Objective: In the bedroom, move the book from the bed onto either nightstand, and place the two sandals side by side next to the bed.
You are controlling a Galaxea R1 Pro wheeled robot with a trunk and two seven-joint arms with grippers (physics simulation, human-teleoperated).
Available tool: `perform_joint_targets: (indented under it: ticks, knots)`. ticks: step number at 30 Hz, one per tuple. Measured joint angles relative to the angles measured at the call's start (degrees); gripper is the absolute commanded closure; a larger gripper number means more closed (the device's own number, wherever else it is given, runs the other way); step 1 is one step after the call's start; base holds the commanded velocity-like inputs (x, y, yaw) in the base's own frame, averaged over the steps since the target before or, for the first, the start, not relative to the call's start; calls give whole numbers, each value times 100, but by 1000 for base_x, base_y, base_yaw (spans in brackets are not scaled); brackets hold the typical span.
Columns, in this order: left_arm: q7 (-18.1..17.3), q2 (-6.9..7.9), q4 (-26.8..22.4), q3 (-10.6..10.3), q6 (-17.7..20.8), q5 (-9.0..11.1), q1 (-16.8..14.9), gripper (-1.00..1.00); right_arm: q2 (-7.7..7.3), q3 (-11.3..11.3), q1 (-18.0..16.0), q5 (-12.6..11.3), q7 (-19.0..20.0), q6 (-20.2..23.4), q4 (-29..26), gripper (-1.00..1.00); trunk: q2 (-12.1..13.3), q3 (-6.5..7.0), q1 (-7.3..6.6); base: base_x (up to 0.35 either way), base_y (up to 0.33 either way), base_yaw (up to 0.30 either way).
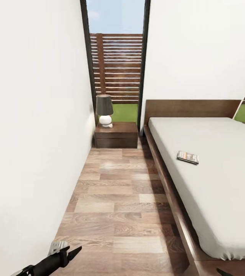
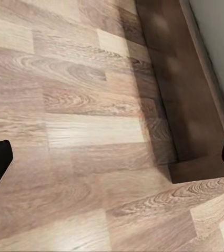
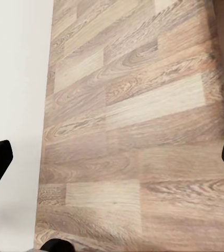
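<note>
The book (image 1: 187, 157), a thin paperback, lies flat on the pale-grey mattress of the bed (image 1: 218, 191), near its left edge. A dark-brown nightstand (image 1: 116, 138) stands at the far end of the aisle, beside the headboard. My left gripper (image 1: 69, 253) hangs low at the near left over the floor. The left wrist view shows this gripper (image 2: 112, 160) open and empty, with the bed's dark frame (image 2: 183, 100) ahead. My right gripper (image 3: 112, 157) is also open and empty above the planks. The two sandals are out of view.
A white wall (image 1: 34, 134) closes the aisle's left side, leaving a narrow strip of wood floor (image 1: 118, 207) between it and the bed. A dark-shaded lamp (image 1: 105, 109) stands on the nightstand. A tall window (image 1: 116, 65) rises behind it.
</note>
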Motion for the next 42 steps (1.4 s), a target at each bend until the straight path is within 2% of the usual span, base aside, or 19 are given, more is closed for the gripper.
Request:
perform_joint_targets:
  ticks: [18, 42]
  knots:
    - [0, 1, 2, 1, -4, 0, 0, -100, 0, -1, 0, 0, 0, 1, 0, -100, 0, 0, 2, 36, 0, 0]
    - [-3, 1, 0, 1, -7, -2, 0, -100, 0, 5, 0, 0, 6, -1, 0, -100, 0, 0, 0, 312, 0, 0]
